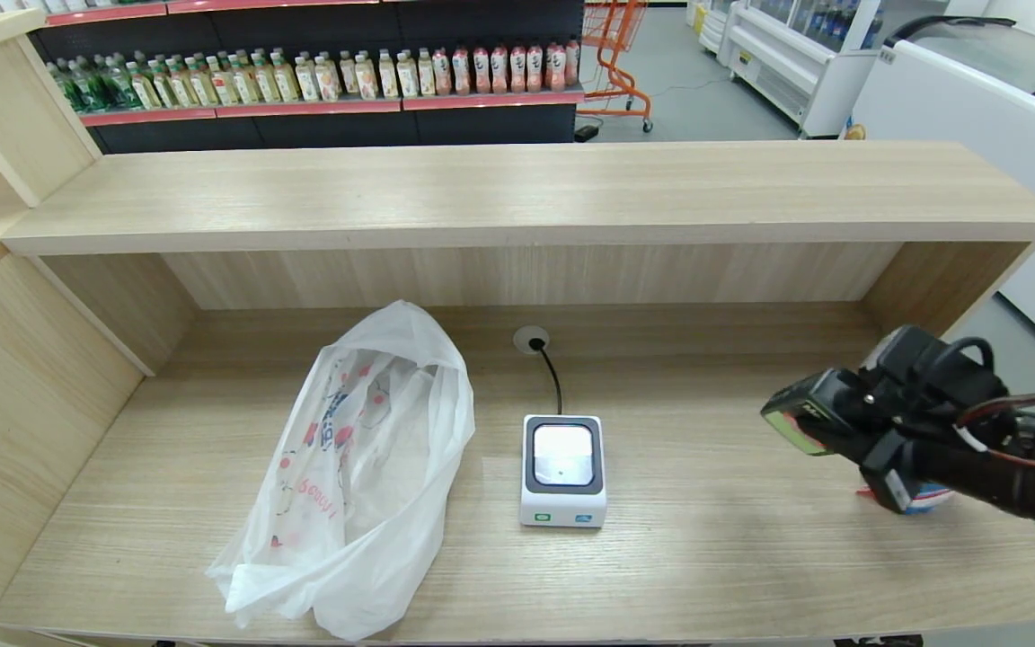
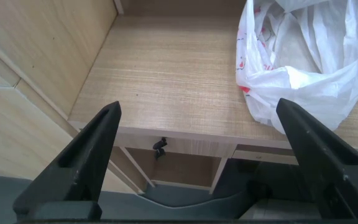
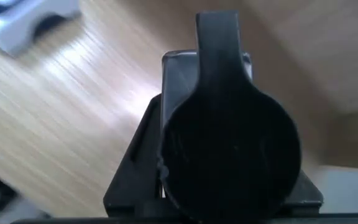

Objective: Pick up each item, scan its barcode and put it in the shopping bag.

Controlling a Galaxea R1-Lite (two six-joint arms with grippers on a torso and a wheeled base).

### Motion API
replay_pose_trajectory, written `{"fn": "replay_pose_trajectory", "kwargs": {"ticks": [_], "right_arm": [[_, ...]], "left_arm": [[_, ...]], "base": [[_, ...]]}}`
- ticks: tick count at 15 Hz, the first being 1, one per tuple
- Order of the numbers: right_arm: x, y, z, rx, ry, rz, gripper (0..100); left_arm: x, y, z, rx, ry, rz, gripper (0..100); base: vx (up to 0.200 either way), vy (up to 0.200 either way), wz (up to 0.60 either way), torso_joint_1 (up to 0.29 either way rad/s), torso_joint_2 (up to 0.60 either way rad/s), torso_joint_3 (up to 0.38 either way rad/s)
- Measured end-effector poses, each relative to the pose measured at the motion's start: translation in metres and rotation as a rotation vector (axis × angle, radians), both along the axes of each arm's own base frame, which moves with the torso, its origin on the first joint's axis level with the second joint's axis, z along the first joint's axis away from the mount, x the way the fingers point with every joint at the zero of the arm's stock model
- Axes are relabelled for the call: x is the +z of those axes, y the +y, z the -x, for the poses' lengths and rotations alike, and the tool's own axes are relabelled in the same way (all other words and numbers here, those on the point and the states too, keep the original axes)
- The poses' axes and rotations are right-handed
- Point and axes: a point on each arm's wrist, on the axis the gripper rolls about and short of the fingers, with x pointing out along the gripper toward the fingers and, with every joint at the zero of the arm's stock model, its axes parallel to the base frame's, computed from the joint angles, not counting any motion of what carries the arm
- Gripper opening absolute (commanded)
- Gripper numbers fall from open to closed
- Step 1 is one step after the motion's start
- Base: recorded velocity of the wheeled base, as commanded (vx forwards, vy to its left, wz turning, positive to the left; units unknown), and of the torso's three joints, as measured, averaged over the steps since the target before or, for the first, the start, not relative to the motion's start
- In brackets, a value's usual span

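Right gripper (image 1: 841,427) sat at the right edge of the head view, jaws clenched on a dark box (image 1: 796,415) with a green edge. It was held above the bench (image 1: 706,557), well right of the scanner (image 1: 563,469). Left gripper (image 2: 197,112) jaws were released, wide apart, off the bench's front edge.

Risks:
- Barcode face couldn't be made out, so the box might meet the scanner window turned wrong and miss the read.
- Shopping bag (image 1: 365,467) lay slumped at centre-left, so a drop could likely land on the film, not inside.

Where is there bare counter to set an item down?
Widest bare patch: between the scanner and the right gripper. Also bare: between the shopping bag and the left side wall, and along the back wall. Crowded: the right end, around the gripper's dark item.
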Motion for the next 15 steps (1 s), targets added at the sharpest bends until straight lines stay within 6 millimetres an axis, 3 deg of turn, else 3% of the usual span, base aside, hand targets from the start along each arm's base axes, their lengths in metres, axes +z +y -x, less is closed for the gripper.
{"fn": "replay_pose_trajectory", "kwargs": {"ticks": [2, 3, 5, 7, 9, 12, 15], "right_arm": [[0.011, -0.012, 0.015, 0.062, -0.153, 0.137, 0], [0.014, -0.014, 0.02, 0.152, -0.206, 0.17, 0], [0.018, -0.016, 0.026, 0.361, -0.384, 0.397, 0], [0.021, -0.012, 0.028, 0.552, -0.623, 0.706, 0], [0.018, 0.005, 0.032, 0.757, -0.851, 0.935, 0], [0.003, 0.028, 0.042, 1.045, -1.057, 1.091, 0], [-0.014, 0.041, 0.044, 1.302, -1.257, 1.017, 0]], "left_arm": [[0.0, 0.0, 0.0, 0.0, 0.0, 0.0, 100], [0.0, 0.0, 0.0, 0.0, 0.0, 0.0, 100], [0.0, 0.0, 0.0, 0.0, 0.0, 0.0, 100], [0.0, 0.0, 0.0, 0.001, 0.0, 0.0, 100], [0.0, 0.0, 0.0, 0.001, 0.0, 0.0, 100], [0.0, 0.0, 0.0, 0.0, 0.0, 0.0, 100], [0.0, 0.0, 0.0, 0.0, 0.0, 0.0, 100]], "base": [[0.0, 0.0, 0.0, 0.0, 0.0, 0.0], [0.0, 0.0, 0.0, 0.0, 0.0, 0.0], [0.0, 0.0, 0.0, 0.0, 0.0, 0.0], [0.0, 0.0, 0.0, 0.0, 0.0, 0.0], [0.0, 0.0, 0.0, 0.0, 0.0, 0.0], [0.0, 0.0, 0.0, 0.0, 0.0, 0.0], [0.0, 0.0, 0.0, 0.0, 0.0, 0.0]]}}
